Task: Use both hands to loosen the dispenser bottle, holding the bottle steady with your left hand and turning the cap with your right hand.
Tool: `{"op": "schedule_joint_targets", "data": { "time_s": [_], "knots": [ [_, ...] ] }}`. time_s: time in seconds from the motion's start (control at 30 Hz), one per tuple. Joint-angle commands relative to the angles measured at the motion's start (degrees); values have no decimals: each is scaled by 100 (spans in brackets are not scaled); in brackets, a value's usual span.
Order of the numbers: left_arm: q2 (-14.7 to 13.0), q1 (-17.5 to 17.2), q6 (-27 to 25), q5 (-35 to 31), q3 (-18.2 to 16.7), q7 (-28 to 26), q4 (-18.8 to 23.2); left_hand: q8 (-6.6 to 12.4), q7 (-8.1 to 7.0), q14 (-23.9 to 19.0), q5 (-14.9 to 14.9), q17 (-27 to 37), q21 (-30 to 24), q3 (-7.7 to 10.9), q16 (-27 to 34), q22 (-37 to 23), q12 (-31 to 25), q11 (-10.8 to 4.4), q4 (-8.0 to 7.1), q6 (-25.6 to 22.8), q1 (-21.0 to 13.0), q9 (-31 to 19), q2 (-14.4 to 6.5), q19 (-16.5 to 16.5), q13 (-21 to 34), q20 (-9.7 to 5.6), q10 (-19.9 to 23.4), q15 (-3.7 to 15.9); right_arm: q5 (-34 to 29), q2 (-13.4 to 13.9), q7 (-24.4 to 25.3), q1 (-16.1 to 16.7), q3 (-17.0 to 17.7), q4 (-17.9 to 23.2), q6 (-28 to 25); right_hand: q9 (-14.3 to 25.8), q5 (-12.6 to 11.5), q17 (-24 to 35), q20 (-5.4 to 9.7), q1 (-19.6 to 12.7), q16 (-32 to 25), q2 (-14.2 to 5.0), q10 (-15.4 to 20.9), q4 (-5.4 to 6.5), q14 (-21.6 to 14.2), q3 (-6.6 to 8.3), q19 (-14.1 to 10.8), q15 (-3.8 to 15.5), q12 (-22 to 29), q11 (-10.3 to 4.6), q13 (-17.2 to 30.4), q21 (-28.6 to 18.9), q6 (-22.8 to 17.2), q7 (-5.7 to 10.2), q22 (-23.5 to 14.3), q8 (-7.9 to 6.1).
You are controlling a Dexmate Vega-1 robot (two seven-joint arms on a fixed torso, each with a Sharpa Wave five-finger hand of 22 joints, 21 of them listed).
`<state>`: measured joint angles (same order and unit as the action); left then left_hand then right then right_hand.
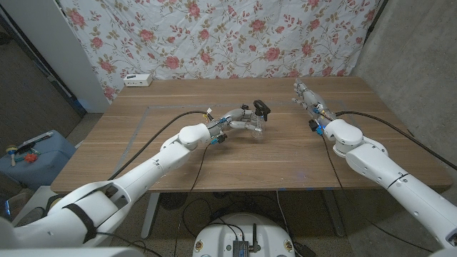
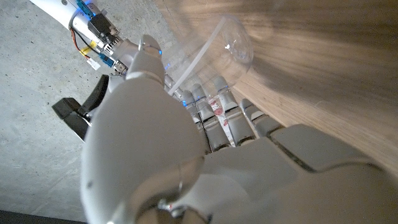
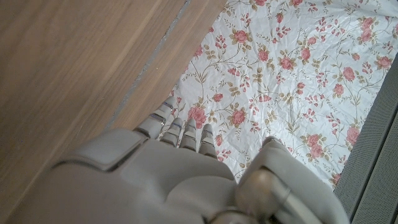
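Both hands differ: the left hand (image 1: 241, 121) grasps the clear dispenser bottle (image 1: 255, 128) below its black pump cap (image 1: 262, 108); the right hand (image 1: 308, 96) holds nothing, fingers extended.

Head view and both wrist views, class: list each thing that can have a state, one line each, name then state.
dispenser bottle: clear, held off upright in the left hand, black pump cap on.
pump cap: on the bottle, untouched by the right hand.
left hand: grips the bottle.
right hand: apart from the bottle, fingers apart, holds nothing.
white box: resting at the table's far left edge.
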<state>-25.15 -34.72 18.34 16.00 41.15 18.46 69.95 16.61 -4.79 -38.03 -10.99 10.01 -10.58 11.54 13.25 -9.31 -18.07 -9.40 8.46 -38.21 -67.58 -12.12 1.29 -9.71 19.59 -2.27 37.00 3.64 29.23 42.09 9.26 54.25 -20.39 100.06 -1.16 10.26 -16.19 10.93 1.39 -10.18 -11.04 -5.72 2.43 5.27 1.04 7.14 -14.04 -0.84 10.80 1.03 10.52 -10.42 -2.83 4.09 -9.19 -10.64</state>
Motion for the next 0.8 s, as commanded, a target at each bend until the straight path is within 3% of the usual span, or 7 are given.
{"op": "schedule_joint_targets", "data": {
  "time_s": [0.03, 0.3, 0.43, 0.8],
  "knots": [
    [-96, -239, -188, -12, -92, -386, 401, 38, 24, -101, 25, 16, 6, 125, -35, -10, -18, 18, -82, -122, 88, -33, -270, -51, 35, -519, 83, 609, -68, 245, 133, 67, -15, 622, -554, 11, -39, -11, -53, -150, 10, 52, 2, -120, 41, 43, 187, -45, 8, -24, 23, 40, 35, 55, -33, -4],
    [-96, -376, -240, -23, -151, -664, 561, 49, 18, -138, 32, 14, 5, 137, -52, -10, -19, -6, -87, -154, 118, -33, -271, -65, 59, -513, 127, 607, -10, 624, 41, -16, 0, 1187, -1283, 13, -13, -18, -147, -356, 4, 194, 32, -313, 36, 51, 373, -139, 27, -15, 24, 51, 24, 132, -32, -27],
    [-87, -398, -225, -70, -152, -762, 580, 57, 2, -177, 33, 16, 5, 151, -48, -10, -15, 2, -83, -176, 115, -33, -286, -70, 69, -505, 137, 618, -4, 777, 17, -40, 35, 1397, -1488, 21, 5, -19, -184, -486, 9, 248, 58, -427, 65, 66, 416, -195, 40, 29, 28, 33, -106, 101, -33, -82],
    [-220, -502, -415, -232, -178, -1032, 864, 70, 27, -195, 40, 12, 6, 169, -80, -10, -2, 0, -79, -214, 140, -33, -281, -79, 96, -515, 166, 618, -333, 1067, 230, -2, 9, 2014, -1862, 36, 50, -17, -289, -676, -39, 294, 189, -594, -52, 95, 443, -304, 87, 135, 39, 2, -397, 18, -35, -164]
  ]
}}
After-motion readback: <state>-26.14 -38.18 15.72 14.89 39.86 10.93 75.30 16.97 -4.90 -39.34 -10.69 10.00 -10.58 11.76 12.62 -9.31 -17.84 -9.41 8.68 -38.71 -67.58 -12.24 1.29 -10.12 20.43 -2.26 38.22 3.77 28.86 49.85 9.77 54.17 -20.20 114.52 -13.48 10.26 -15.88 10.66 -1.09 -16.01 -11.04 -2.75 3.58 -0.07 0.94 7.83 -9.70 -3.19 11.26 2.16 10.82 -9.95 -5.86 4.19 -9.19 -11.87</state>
